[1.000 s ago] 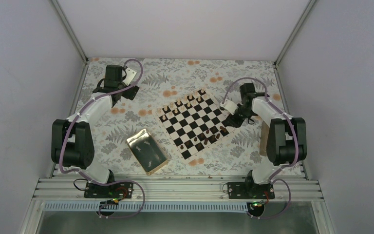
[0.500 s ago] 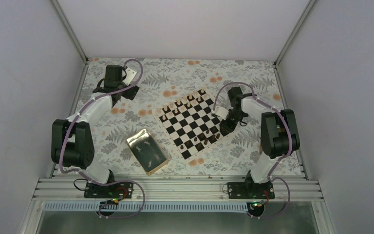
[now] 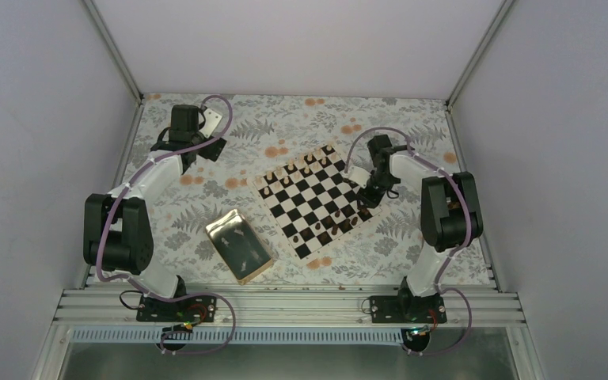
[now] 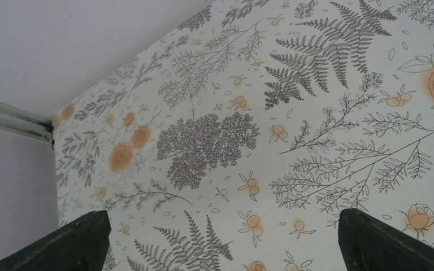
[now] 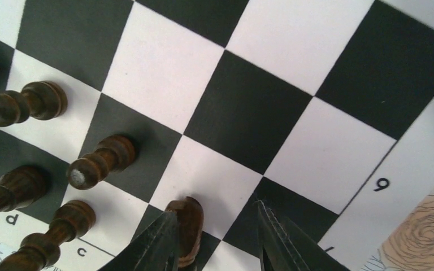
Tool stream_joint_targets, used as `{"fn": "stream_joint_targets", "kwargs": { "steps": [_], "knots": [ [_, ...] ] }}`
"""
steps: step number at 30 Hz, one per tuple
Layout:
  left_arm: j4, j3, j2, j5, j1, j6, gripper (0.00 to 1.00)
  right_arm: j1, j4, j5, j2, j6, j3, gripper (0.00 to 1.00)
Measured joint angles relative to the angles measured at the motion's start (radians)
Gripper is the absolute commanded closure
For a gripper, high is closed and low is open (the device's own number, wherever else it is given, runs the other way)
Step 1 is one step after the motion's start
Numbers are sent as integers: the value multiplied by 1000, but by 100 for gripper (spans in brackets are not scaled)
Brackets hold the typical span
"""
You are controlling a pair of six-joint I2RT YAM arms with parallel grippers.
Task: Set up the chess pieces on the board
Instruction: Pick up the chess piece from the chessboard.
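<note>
Now, nearest the arm bases, the gold tray is seen lying on the floral tablecloth, just beside the board at its near-left edge but not touching it. The board is set askew in the middle of the table. Dark chess pieces are lined along its near-right side and light chess pieces along its far-left side. At the board's right edge the right gripper is poised low over the outermost squares, close to the numbers printed on the rim. Its fingers are parted partway, and one dark piece is seen between them. That piece is pressed against the finger on the left of the wrist view, with a clear gap left to the other finger, so it is not pinched. Several more dark pieces are ranged on the squares just to its left in that view. Farthest off, at the far left of the table, the left gripper is hovered over the cloth, its fingers spread wide with only the floral print between them.
</note>
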Motion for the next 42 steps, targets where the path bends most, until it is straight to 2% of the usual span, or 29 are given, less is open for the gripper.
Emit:
{"fn": "stream_joint_targets", "kwargs": {
  "steps": [13,19,25,27,35,42],
  "knots": [
    [3,0,1,0,0,1,0,20,-34,6,14,5,1,64],
    [9,0,8,0,0,4,0,23,-40,25,31,26,1,71],
    [10,0,13,0,0,4,0,32,-34,40,32,42,1,87],
    [10,0,13,0,0,4,0,32,-24,43,30,47,-1,90],
    [10,0,13,1,0,4,0,31,96,24,-82,67,-82,91],
    [9,0,18,5,0,3,0,31,332,-59,-275,103,-211,90]
  ]
}}
